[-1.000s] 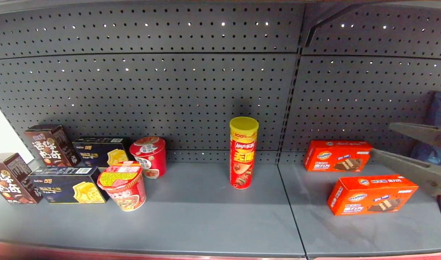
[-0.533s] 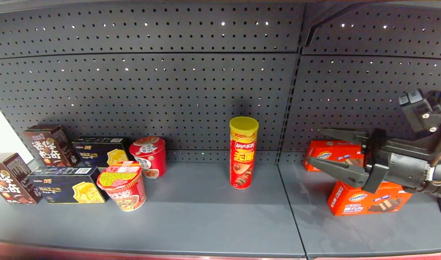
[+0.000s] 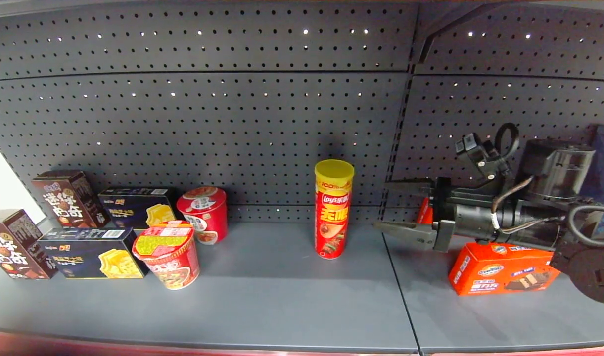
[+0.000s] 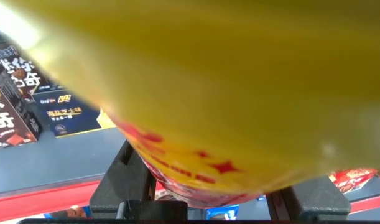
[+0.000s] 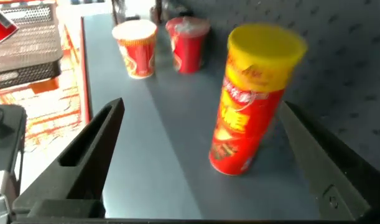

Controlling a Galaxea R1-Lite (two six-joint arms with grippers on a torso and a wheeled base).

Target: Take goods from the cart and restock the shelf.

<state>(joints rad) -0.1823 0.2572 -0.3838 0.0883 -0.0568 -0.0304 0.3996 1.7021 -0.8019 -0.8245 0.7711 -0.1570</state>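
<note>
Sliding across from above the orange boxes (image 3: 499, 272), the right gripper (image 3: 387, 207) had drawn near the chip can (image 3: 333, 207), which hadn't budged. That can stood upright on the shelf (image 3: 282, 296), long axis vertical, yellow lid up, just ahead of the spread, empty jaws and not touching them. The left gripper (image 4: 211, 190) clamped a yellow-and-red pack (image 4: 208, 74) (more stock, I guessed). Restocking looked partly done, and that pack had yet to be shelved.

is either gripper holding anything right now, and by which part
Right gripper: open, empty, near the chips can. Left gripper: holds a yellow-and-red package close against its camera; which part it grips cannot be told.
</note>
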